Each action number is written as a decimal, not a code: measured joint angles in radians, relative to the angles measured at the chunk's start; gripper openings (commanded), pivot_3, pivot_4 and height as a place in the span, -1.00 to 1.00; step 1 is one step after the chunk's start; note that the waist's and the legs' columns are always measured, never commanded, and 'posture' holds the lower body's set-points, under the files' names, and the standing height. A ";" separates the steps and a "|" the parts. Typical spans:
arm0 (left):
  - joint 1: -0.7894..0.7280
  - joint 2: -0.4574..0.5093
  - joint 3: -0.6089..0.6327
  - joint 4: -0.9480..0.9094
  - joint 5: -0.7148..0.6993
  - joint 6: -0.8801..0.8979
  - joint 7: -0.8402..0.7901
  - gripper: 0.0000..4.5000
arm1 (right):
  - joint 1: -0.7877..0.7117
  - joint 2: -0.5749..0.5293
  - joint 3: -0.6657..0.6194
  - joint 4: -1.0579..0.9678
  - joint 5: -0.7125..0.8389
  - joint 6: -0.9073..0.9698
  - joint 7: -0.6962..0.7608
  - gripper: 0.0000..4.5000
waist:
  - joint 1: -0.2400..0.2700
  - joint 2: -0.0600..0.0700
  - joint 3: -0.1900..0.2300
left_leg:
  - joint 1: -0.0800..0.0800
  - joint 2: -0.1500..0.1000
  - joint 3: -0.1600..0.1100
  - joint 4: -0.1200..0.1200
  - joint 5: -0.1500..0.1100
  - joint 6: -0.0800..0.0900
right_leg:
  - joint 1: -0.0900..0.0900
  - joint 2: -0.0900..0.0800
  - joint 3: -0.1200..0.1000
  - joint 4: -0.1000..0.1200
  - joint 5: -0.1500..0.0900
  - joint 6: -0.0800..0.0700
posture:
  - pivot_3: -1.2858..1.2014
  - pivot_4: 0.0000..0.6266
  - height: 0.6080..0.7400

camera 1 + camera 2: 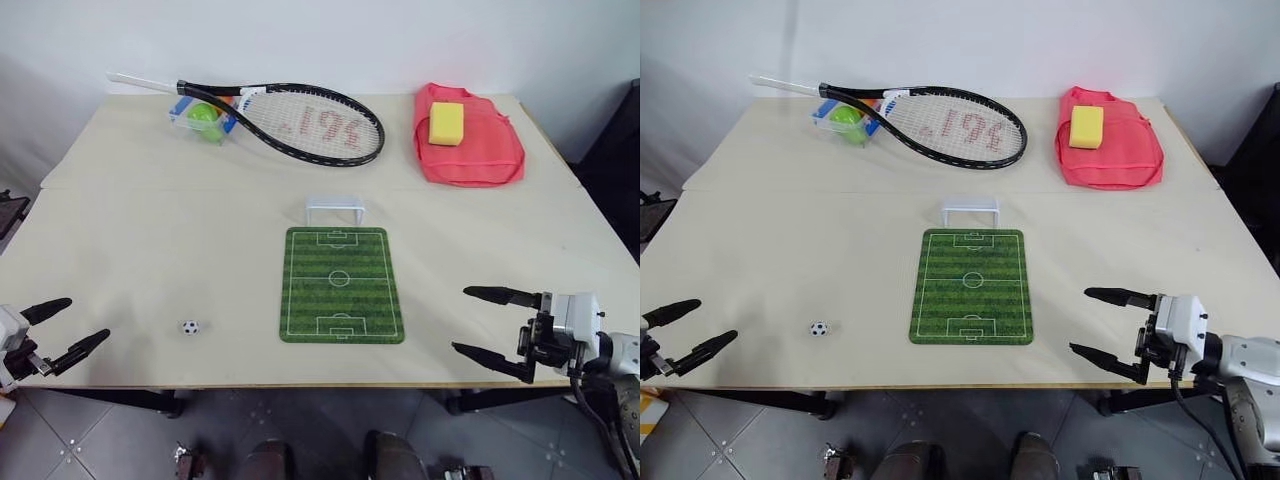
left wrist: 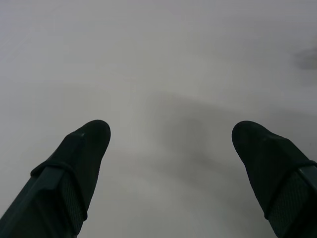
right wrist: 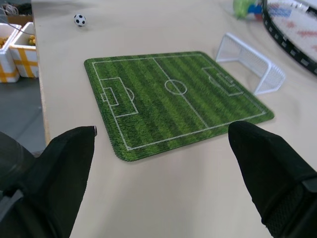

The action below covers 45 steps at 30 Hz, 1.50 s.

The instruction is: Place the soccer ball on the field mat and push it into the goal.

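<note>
The field mat (image 1: pixel 342 285) lies lengthwise away from the robot, far end just short of the goal (image 1: pixel 335 209). The soccer ball (image 1: pixel 190 327) sits on bare bench left of it. Left gripper (image 1: pixel 65 326) and right gripper (image 1: pixel 488 324) both have fingers wide apart, holding nothing.

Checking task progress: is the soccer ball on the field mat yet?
No, the soccer ball sits on the bare table, to the left of the field mat and apart from it.

Left hand (image 2: pixel 171 136) — two black fingers (image 2: pixel 74 171) spread wide apart; pale blank surface beyond.
</note>
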 measured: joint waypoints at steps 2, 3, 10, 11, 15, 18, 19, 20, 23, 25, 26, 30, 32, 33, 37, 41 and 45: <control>0.006 0.000 0.000 0.000 0.000 0.005 -0.006 0.99 | -0.006 0.001 0.022 0.000 -0.003 0.002 0.006 1.00 | 0.000 0.000 0.000 | 0.000 0.000 0.000 0.000 0.000 0.000 | 0.000 0.000 0.000 0.000 0.000 0.000 | 0.03 -0.52 1.00; 0.006 0.000 0.000 0.000 0.000 0.005 -0.011 0.99 | -0.014 0.005 0.030 0.000 -0.005 0.000 0.013 1.00 | 0.000 0.000 0.000 | 0.000 0.000 0.000 0.000 0.000 0.000 | 0.000 0.000 0.000 0.000 0.000 0.000 | 0.03 -0.52 1.00; 0.011 -0.001 -0.021 0.010 0.010 -0.033 -0.040 0.99 | -0.103 0.168 0.063 -0.105 0.146 0.021 -0.001 1.00 | -0.003 0.000 0.000 | 0.001 0.001 0.000 0.000 0.000 0.000 | 0.000 0.001 0.001 0.001 0.000 0.000 | 0.03 -0.52 1.00; 0.018 -0.003 -0.023 0.010 0.009 -0.042 -0.057 0.99 | -0.107 0.188 0.074 -0.137 0.174 0.021 0.007 1.00 | -0.003 0.000 0.000 | 0.001 0.001 0.001 0.000 0.000 0.000 | 0.000 0.001 0.001 0.001 0.000 0.000 | 0.03 -0.52 1.00; 0.035 -0.029 -0.024 -0.004 -0.018 -0.045 -0.120 0.99 | -0.084 0.226 0.121 -0.228 0.221 0.023 0.038 1.00 | 0.000 0.000 0.000 | 0.001 0.001 0.001 0.001 -0.001 0.000 | 0.000 0.001 0.001 0.001 0.000 0.000 | 0.03 -0.52 1.00; 0.034 -0.062 -0.033 -0.077 -0.063 0.005 -0.149 0.99 | -0.086 0.236 0.141 -0.215 0.204 -0.009 0.088 1.00 | 0.013 -0.001 0.000 | 0.000 0.001 0.001 0.003 -0.002 0.001 | 0.000 0.001 0.002 0.002 0.000 0.000 | 0.03 -0.52 1.00; 0.034 -0.071 -0.038 -0.108 -0.077 0.025 -0.156 0.99 | -0.089 0.235 0.141 -0.200 0.198 -0.022 0.105 1.00 | 0.018 -0.001 -0.001 | 0.000 0.001 0.002 0.004 -0.002 0.001 | 0.000 0.001 0.002 0.002 0.000 0.000 | 0.03 -0.52 1.00; 0.034 -0.081 -0.044 -0.144 -0.089 0.047 -0.158 0.99 | -0.093 0.229 0.140 -0.178 0.193 -0.036 0.126 1.00 | 0.021 -0.001 -0.001 | 0.000 0.001 0.002 0.006 -0.003 0.001 | 0.000 0.001 0.002 0.003 0.000 0.000 | 0.03 -0.52 1.00; 0.036 -0.112 -0.080 -0.251 -0.110 0.116 -0.156 0.99 | -0.103 0.191 0.122 -0.102 0.180 -0.063 0.183 1.00 | 0.024 -0.001 -0.001 | 0.000 0.001 0.002 0.008 -0.004 0.002 | 0.000 0.001 0.003 0.003 0.000 0.000 | 0.03 -0.52 1.00; 0.031 -0.144 -0.117 -0.317 -0.114 0.154 -0.144 0.99 | -0.107 0.169 0.097 -0.060 0.175 -0.078 0.207 1.00 | 0.022 -0.001 -0.001 | 0.001 0.001 0.003 0.008 -0.004 0.002 | 0.000 0.001 0.004 0.004 0.000 0.000 | 0.03 -0.52 1.00; 0.024 -0.163 -0.131 -0.338 -0.114 0.166 -0.137 0.99 | -0.109 0.159 0.089 -0.041 0.174 -0.086 0.214 1.00 | 0.022 -0.001 -0.001 | 0.001 0.001 0.003 0.008 -0.004 0.001 | 0.000 0.002 0.004 0.004 0.000 0.000 | 0.03 -0.52 1.00; -0.009 -0.219 -0.200 -0.375 -0.110 0.199 -0.117 0.99 | -0.109 0.154 0.079 0.015 0.161 -0.109 0.227 1.00 | 0.022 -0.001 -0.001 | 0.001 0.002 0.004 0.009 -0.005 0.001 | 0.000 0.003 0.004 0.004 0.000 0.000 | 0.03 -0.52 1.00; -0.035 -0.241 -0.225 -0.374 -0.101 0.199 -0.108 0.99 | -0.107 0.154 0.079 0.021 0.157 -0.113 0.228 1.00 | 0.022 -0.001 -0.001 | 0.001 0.002 0.004 0.010 -0.005 0.001 | 0.000 0.003 0.005 0.004 0.000 0.000 | 0.03 -0.52 1.00; -0.047 -0.248 -0.238 -0.368 -0.092 0.197 -0.101 0.99 | -0.106 0.154 0.079 0.021 0.155 -0.116 0.228 1.00 | 0.021 -0.001 -0.001 | 0.001 0.002 0.004 0.010 -0.005 0.001 | 0.000 0.003 0.005 0.004 0.000 0.000 | 0.03 -0.52 1.00; -0.094 -0.270 -0.272 -0.298 -0.049 0.175 -0.077 0.72 | -0.081 0.155 0.076 0.018 0.153 -0.126 0.222 1.00 | 0.023 -0.001 -0.001 | 0.001 0.002 0.005 0.011 -0.005 0.001 | 0.000 0.003 0.005 0.005 0.000 0.000 | 0.03 -0.52 1.00; -0.114 -0.276 -0.287 -0.282 -0.029 0.153 -0.074 0.17 | -0.058 0.159 0.075 0.007 0.152 -0.131 0.206 1.00 | 0.024 -0.001 -0.001 | 0.001 0.002 0.005 0.012 -0.005 0.001 | 0.000 0.003 0.006 0.005 0.000 0.000 | 0.03 -0.52 1.00; -0.118 -0.274 -0.292 -0.275 -0.024 0.139 -0.078 -0.42 | -0.017 0.160 0.064 -0.012 0.149 -0.146 0.191 1.00 | 0.025 0.000 -0.001 | 0.001 0.002 0.005 0.012 -0.005 0.002 | 0.000 0.003 0.007 0.005 0.000 0.000 | 0.03 -0.52 1.00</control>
